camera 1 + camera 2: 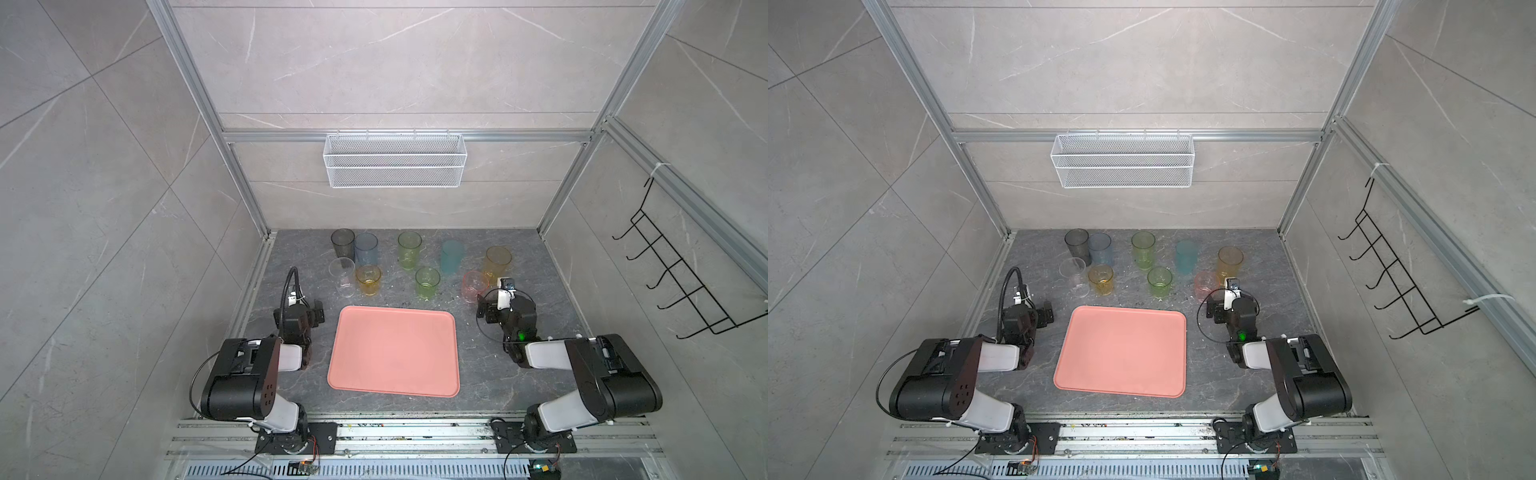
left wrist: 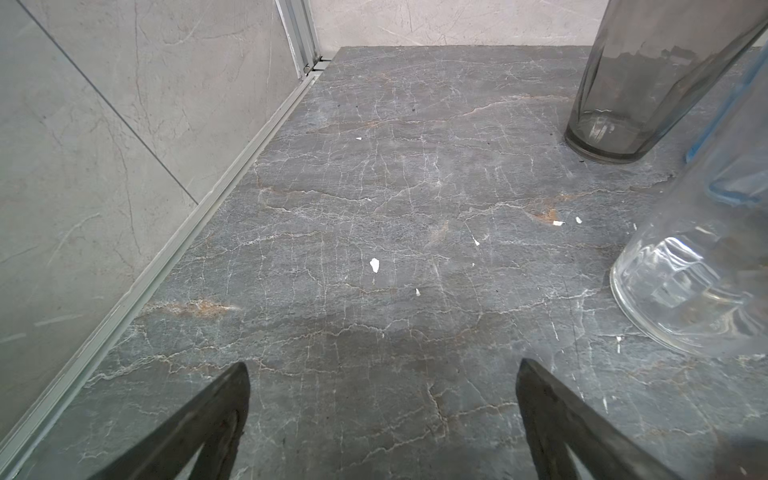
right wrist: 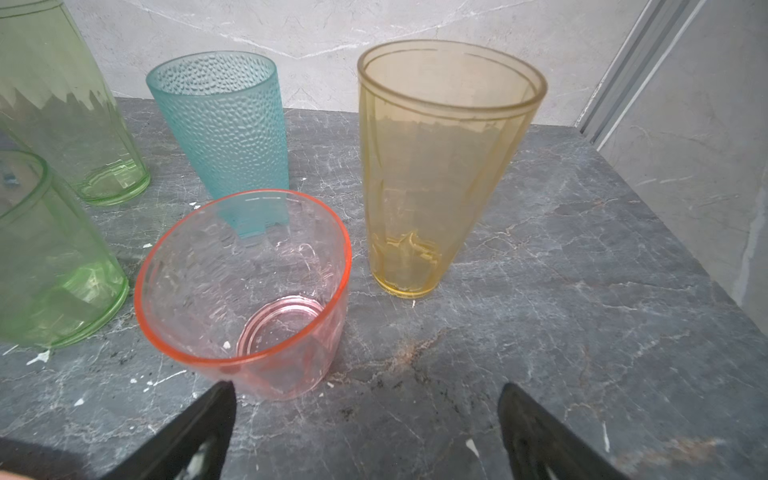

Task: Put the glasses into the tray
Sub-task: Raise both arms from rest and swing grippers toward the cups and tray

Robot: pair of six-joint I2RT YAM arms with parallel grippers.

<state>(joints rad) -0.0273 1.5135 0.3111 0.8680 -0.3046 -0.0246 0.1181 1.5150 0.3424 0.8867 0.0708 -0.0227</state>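
On the dark grey veined stone tabletop (image 1: 498, 374), the flat salmon-pink rectangular plastic tray (image 1: 394, 353) lies in the middle, between the two arms. All nine glasses stand upright on the stone beyond the tray's far edge, apart from it.

The back row, from left to right in both top views, holds the tall transparent smoky grey tumbler (image 1: 343, 244), the blue tumbler (image 1: 366, 249) just beside it, the yellow-green tumbler (image 1: 409, 250), the dimpled teal tumbler (image 1: 452, 257) and the amber tumbler (image 1: 497, 261). Nearer the tray stand the shorter clear tumbler (image 1: 342, 276), orange tumbler (image 1: 368, 280), green tumbler (image 1: 427, 283) and pink tumbler (image 1: 474, 286).

The left gripper (image 2: 382, 370) sits near the tray's far left corner, its fingers spread wide over bare stone. The right gripper (image 3: 368, 390) is likewise released, and the pink tumbler stands just ahead of one fingertip, outside the gap.
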